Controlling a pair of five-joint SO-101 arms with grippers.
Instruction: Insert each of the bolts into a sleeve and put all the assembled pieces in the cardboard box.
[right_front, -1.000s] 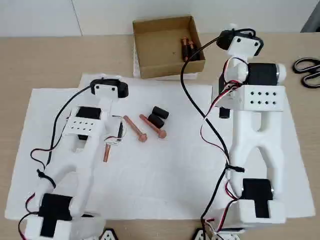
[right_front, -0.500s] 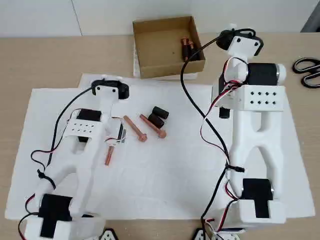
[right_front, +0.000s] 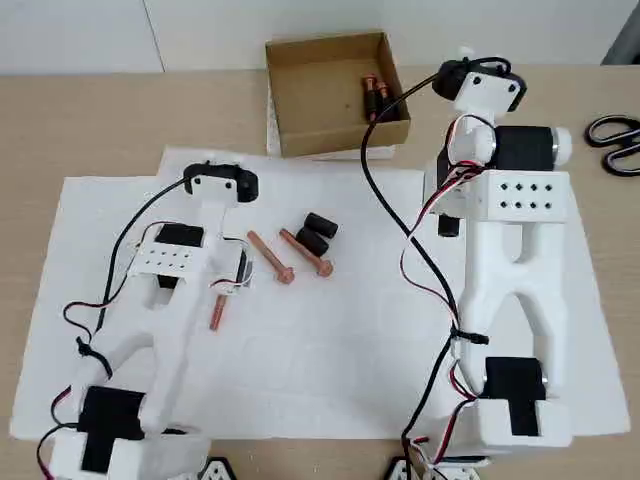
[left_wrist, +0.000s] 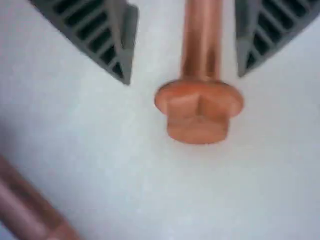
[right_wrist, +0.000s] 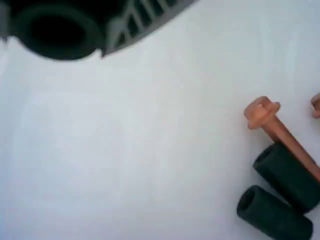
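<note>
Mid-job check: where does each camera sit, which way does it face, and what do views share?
High view: fixed above the table, looking down; left arm, right arm, cardboard box, white sheet.
Left wrist view: on the left arm, facing down; left gripper open astride a bolt.
Right wrist view: on the right arm, facing down; right gripper shut on a held sleeve, loose sleeves beyond.
Shared: high view also shows that bolt and the loose sleeves.

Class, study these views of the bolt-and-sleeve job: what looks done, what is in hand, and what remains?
Done: assembled pieces lie in the cardboard box. In hand: the open left gripper straddles a bolt on the sheet; the right gripper holds a black sleeve. Left: two more bolts and two sleeves lie loose, unassembled.
</note>
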